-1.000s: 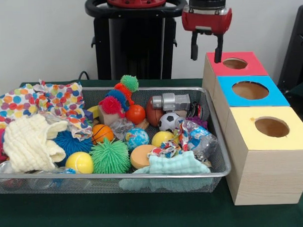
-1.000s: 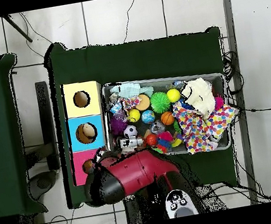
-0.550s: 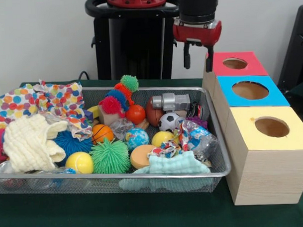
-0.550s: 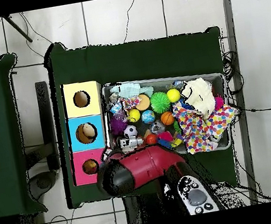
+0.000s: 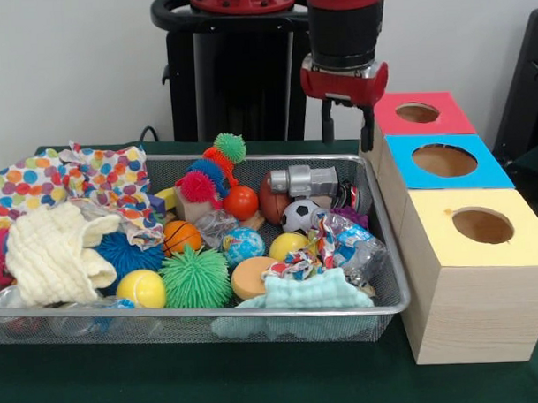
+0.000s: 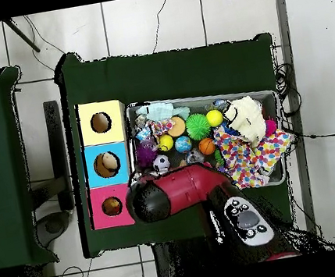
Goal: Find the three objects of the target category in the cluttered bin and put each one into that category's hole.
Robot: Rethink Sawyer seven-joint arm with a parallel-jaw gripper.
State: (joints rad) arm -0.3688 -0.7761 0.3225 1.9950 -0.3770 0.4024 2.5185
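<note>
wire mesh bin (image 5: pixel 389 296), oblong, heaped with toys. three wooden boxes: yellow top (image 5: pixel 482 225), blue top (image 5: pixel 444 161), red top (image 5: pixel 418 113), each with a round hole, touching the bin's right side. polka-dot cloth (image 5: pixel 74 177), draped over left rim. spiky green ball (image 5: pixel 195 277); smooth soccer ball (image 5: pixel 298 215), mid-bin. gripper (image 5: pixel 345 131), open, empty, above far right corner.

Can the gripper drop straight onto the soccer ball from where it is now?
No, it has to move over the ball first. The gripper hangs open above the bin's far right corner, and the soccer ball lies uncovered on top, though a grey toy and crinkly wrapper crowd it.
</note>
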